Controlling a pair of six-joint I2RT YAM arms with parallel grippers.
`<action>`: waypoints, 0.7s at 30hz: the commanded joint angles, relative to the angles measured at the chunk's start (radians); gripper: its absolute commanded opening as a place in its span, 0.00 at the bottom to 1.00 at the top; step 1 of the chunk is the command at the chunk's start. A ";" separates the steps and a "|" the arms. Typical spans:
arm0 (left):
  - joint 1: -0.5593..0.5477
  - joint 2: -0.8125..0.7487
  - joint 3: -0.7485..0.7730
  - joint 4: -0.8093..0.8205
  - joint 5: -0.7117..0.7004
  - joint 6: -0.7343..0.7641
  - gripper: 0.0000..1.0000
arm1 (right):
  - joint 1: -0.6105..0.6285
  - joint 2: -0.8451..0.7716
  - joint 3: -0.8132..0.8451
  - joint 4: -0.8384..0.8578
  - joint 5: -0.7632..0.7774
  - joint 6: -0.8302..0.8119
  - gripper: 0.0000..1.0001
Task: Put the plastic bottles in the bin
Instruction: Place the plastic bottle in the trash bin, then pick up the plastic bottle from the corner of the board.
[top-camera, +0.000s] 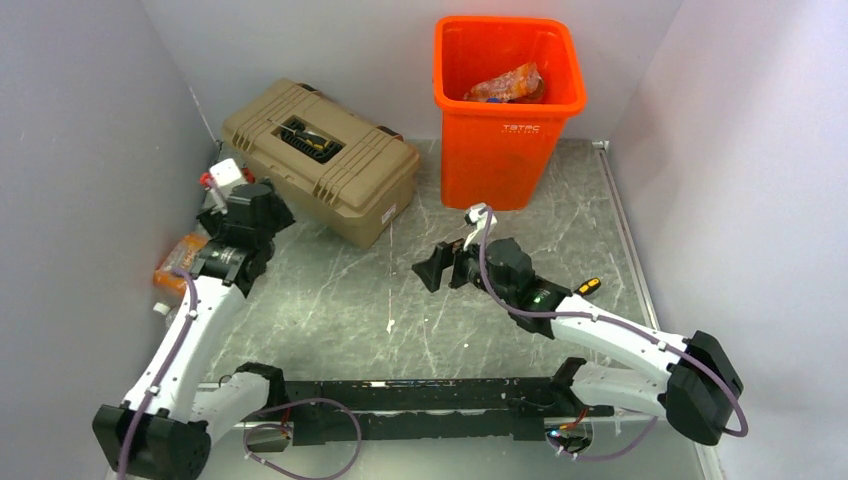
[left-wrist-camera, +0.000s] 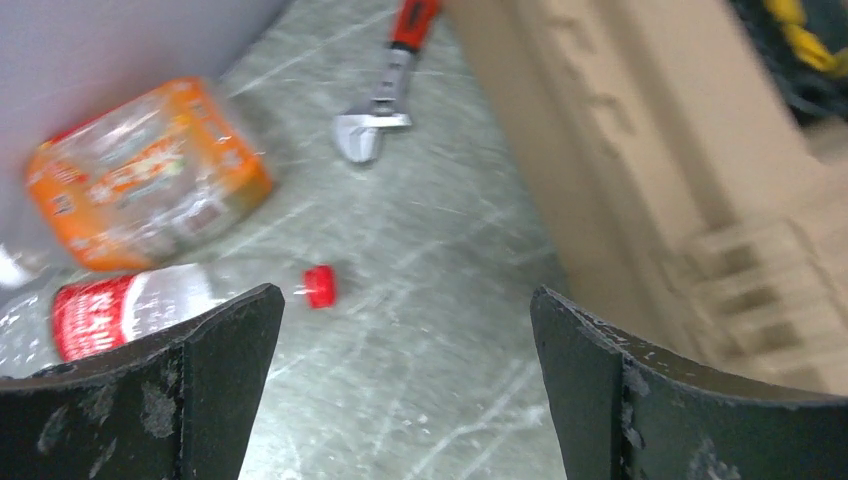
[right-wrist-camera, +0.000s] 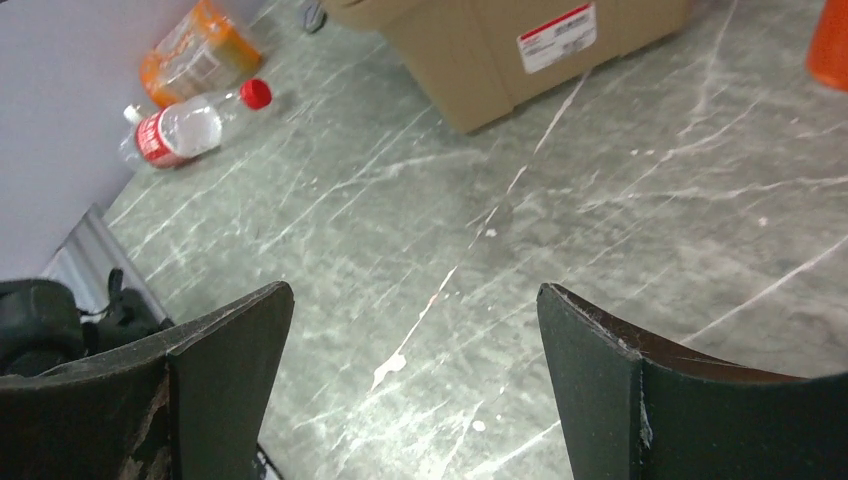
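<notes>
Two plastic bottles lie on the table (top-camera: 340, 300) at about 9 o'clock in the top view, against the left wall. One is a crumpled bottle with an orange label (left-wrist-camera: 150, 185). The other is a clear bottle with a red label (left-wrist-camera: 130, 305) and a red cap, lying on its side just beside the first. A third orange-labelled bottle (top-camera: 505, 85) already lies inside the bin (top-camera: 505, 150), which stands upright at 12 o'clock near the back wall.

In the left wrist view, the left gripper (left-wrist-camera: 405, 295) hangs over bare table with its jaws spread wide and nothing between them. The two loose bottles sit at about 10 o'clock from that gap. The red-labelled one is partly hidden behind the left finger, and its cap shows just past the fingertip. It is not clear whether the finger touches it.

The right gripper (right-wrist-camera: 415, 288) is near the middle of the table, also wide open and empty. From it the bin is close by at roughly 1 o'clock in the top view. The loose bottles lie well apart from it, at 10 o'clock in its own wrist view.

A tan toolbox (top-camera: 320, 160) stands at 11 o'clock, between the bottles and the bin. A red-handled wrench (left-wrist-camera: 380, 100) lies beside it, near the orange-labelled bottle.
</notes>
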 joint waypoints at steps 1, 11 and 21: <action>0.252 -0.021 -0.057 -0.061 0.140 -0.116 0.99 | 0.015 -0.048 -0.043 0.100 -0.067 0.048 0.96; 0.531 0.021 -0.188 -0.195 0.269 -0.658 0.99 | 0.016 -0.108 -0.104 0.114 -0.100 0.026 0.97; 0.531 0.047 -0.196 -0.330 -0.045 -1.050 0.98 | 0.023 -0.138 -0.124 0.111 -0.111 0.035 0.97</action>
